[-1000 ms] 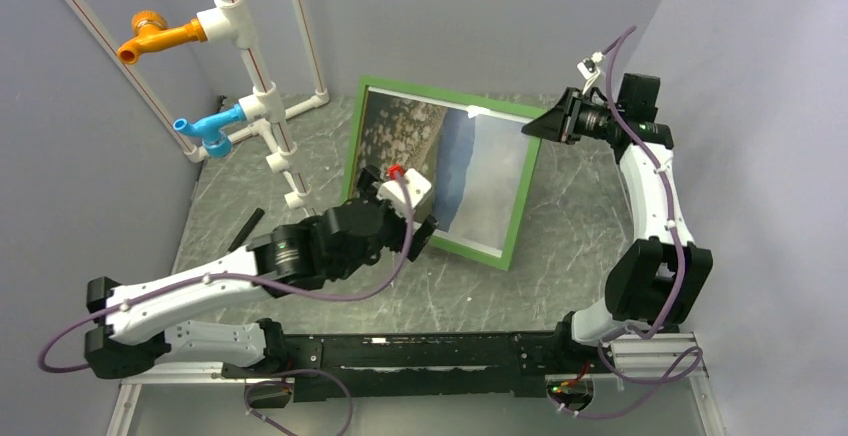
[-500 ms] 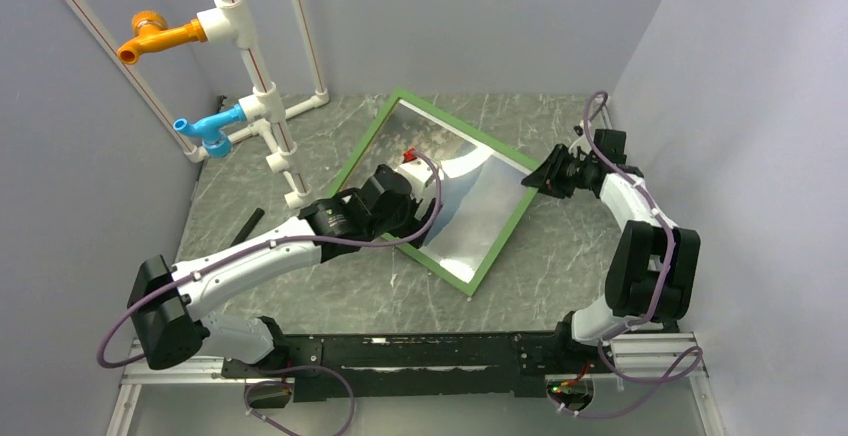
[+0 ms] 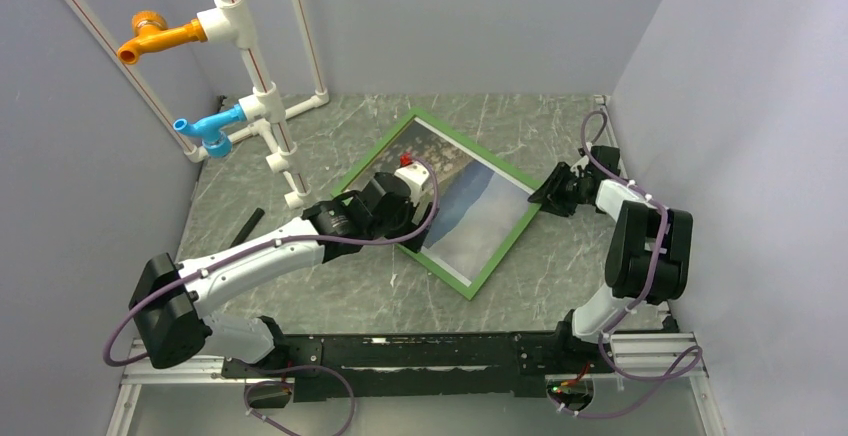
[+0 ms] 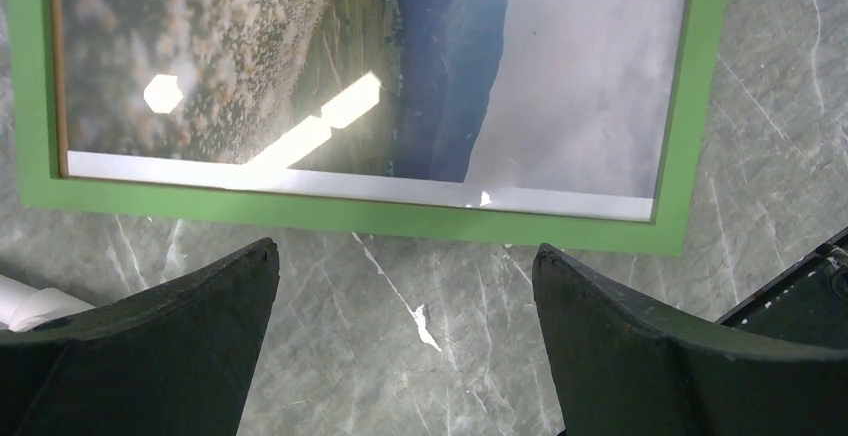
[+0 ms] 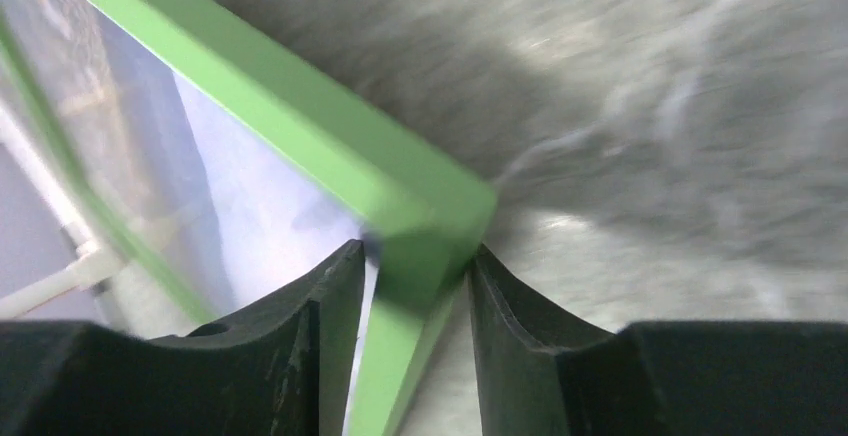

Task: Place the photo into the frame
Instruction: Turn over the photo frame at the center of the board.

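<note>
The frame (image 3: 505, 246) lies almost flat on the table, green face up, turned diagonally. The photo (image 3: 470, 216) of meadow, hills and pale sky shows inside it behind the glass. In the left wrist view the frame's green edge (image 4: 360, 216) and the photo (image 4: 440, 76) are just beyond my fingers. My left gripper (image 4: 405, 256) is open and empty above bare table beside the frame's near-left edge; in the top view it (image 3: 403, 224) overlaps that edge. My right gripper (image 5: 415, 266) is partly open around the frame's right corner (image 5: 430, 216), low by the table (image 3: 547, 196).
A white pipe rack (image 3: 262, 106) with an orange fitting (image 3: 155, 36) and a blue fitting (image 3: 205, 128) stands at the back left. A small black stick (image 3: 245, 228) lies beyond my left arm. Grey walls close in left, back and right.
The frame has come down from being tilted up at its right side to lying almost flat. My right gripper has lowered with its corner. My left arm has come down towards the frame's near-left edge.
</note>
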